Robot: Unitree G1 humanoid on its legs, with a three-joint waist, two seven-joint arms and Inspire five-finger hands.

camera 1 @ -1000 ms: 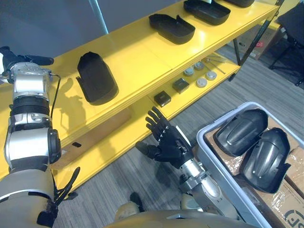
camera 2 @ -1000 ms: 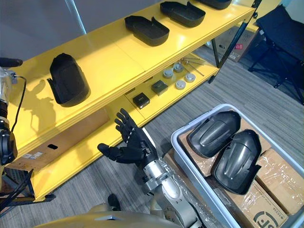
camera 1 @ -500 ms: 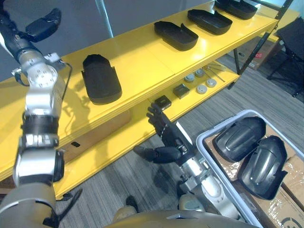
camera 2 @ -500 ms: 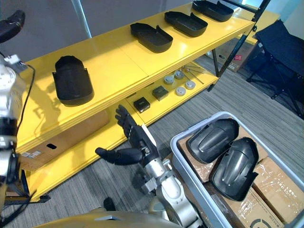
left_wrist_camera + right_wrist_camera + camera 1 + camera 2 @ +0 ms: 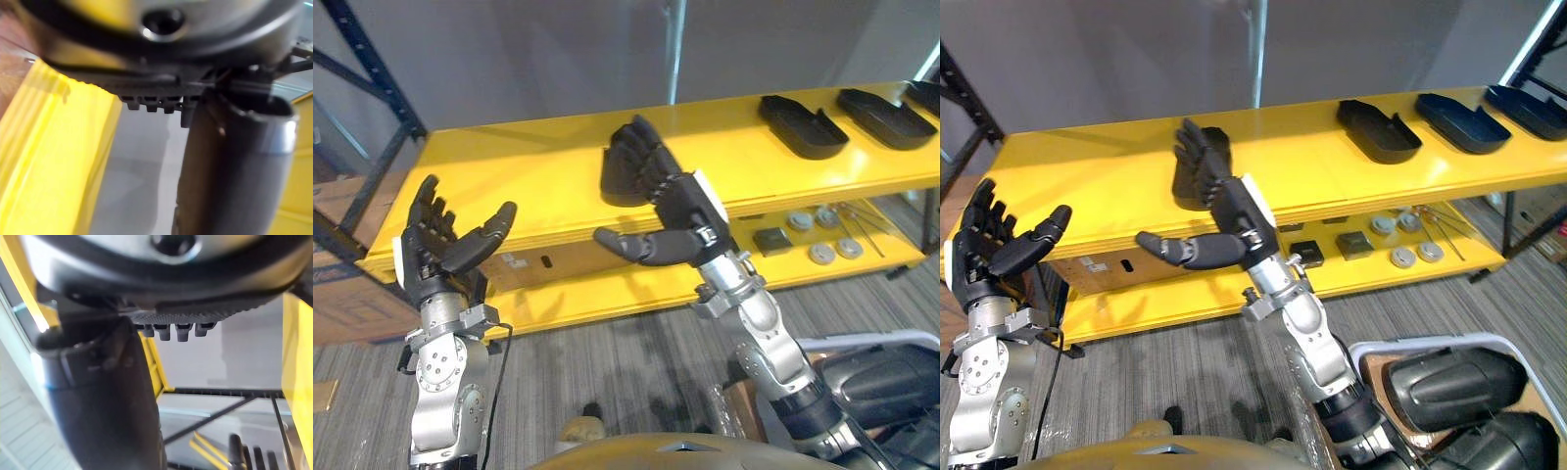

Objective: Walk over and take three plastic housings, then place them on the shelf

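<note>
Black housings — spaced along the yellow shelf.

The dark left hand is raised upright on its silver-grey left arm, with the fingers straight and a little apart and the thumb stretched out to the side. The dark right hand stands higher on the bent silver-grey right arm, fingers straight and pointing up, thumb stretched out sideways. Both hands are empty.
</note>
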